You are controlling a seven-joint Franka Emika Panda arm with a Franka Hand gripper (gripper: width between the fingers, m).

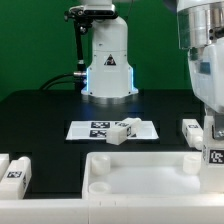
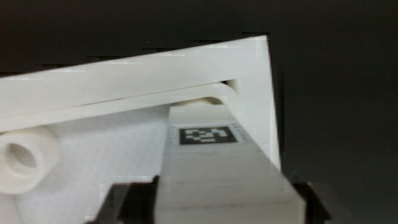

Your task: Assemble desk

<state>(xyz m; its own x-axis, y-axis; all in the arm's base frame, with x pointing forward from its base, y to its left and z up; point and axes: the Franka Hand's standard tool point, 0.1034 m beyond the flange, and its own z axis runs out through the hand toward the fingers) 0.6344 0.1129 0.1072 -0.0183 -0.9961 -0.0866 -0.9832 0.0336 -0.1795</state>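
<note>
Desk tabletop [image 1: 140, 175] lies rim-up at the near edge of the dark surface [image 1: 40, 115]. It runs from mid-scene out to the exterior view's right.

Hand [image 1: 211, 143] hangs over the tabletop's near right corner, pinching a held leg [image 1: 213, 156] with its tag facing the camera. In the wrist view the hand [image 2: 217, 205] has its dark fingers [image 2: 134, 205] pressed on both sides of the held leg [image 2: 214, 160], and no gap shows. The block's tagged face points up at the lens.

The leg's far end reaches the inside of the tabletop [image 2: 107, 110] corner, just below the raised rim. Cannot tell whether it is seated there. A round socket [image 2: 18, 165] shows on the tabletop, apart from the leg.

Edges and room:
- The tabletop corner is sharp, with dark surface beyond it on two sides.
- The marker board [image 1: 90, 128] lies mid-surface, far of the tabletop, with a tilted leg [image 1: 122, 131] on it.
- Another loose leg [image 1: 190, 129] sits just far of the hand, near the arm.
- Spare legs [image 1: 17, 172] lie at the near left.
- A bare strip of surface separates the marker board from the tabletop's far rim.
- The robot base [image 1: 108, 65] stands far centre.
</note>
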